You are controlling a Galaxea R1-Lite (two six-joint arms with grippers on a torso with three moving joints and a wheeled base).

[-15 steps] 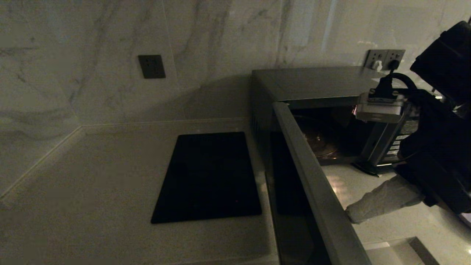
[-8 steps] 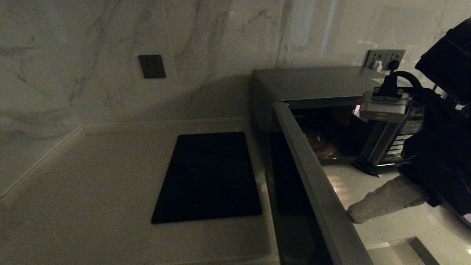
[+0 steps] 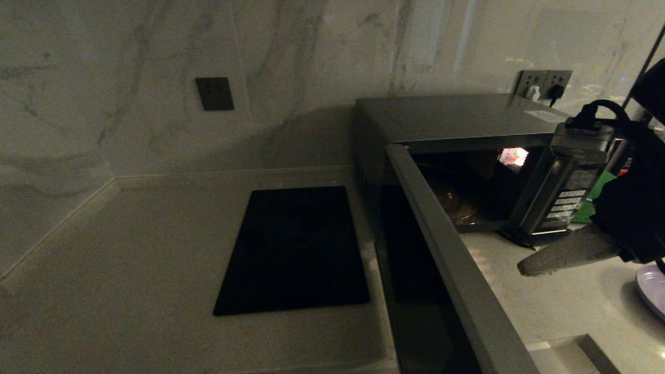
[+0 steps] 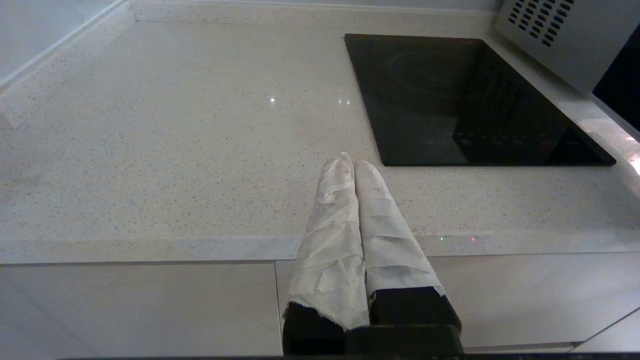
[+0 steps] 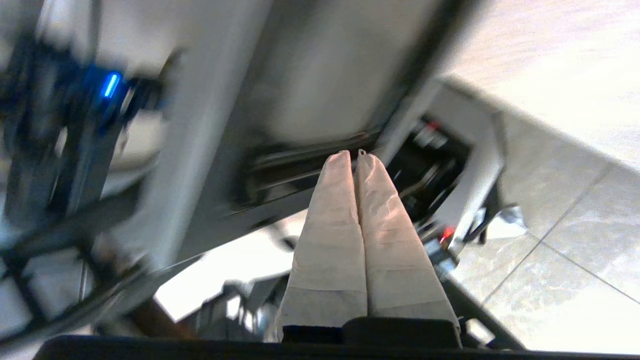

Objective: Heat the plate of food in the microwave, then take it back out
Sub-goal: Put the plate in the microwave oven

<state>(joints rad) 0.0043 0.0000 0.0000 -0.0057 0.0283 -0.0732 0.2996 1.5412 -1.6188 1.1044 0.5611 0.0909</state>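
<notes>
Head view: the large silver-grey box microwave (image 3: 457, 117) stands on the pale speckled stone desk (image 3: 130, 249) with its dark glass door (image 3: 441, 270) swung wide open, and its cavity holds only a glass turntable (image 3: 454, 200), with no plate on it. The round lavender-purple plate of food (image 3: 652, 288) sits on the desk at the picture's right edge, only its rim showing, so the fries cannot be made out. The right end effector (image 3: 524, 268), wrapped in pale tape, hangs between the open door and the plate, holding nothing. A flat black glass cooktop (image 3: 293, 249) lies to the left of the microwave.

I judge that the door-opening step is done and fetching the plate is in hand. The next move calls for the right arm to turn toward the plate and part its fingers enough to take the rim.

Left wrist view: the left end effector (image 4: 348, 161) is parked above the desk's front edge near the cooktop, its taped fingers pressed together and empty.

Right wrist view: the right end effector's fingers (image 5: 332, 225) are closed against each other with nothing between them.

No brand or writing can be read; the button panel (image 3: 569, 195) is too small to make out.
</notes>
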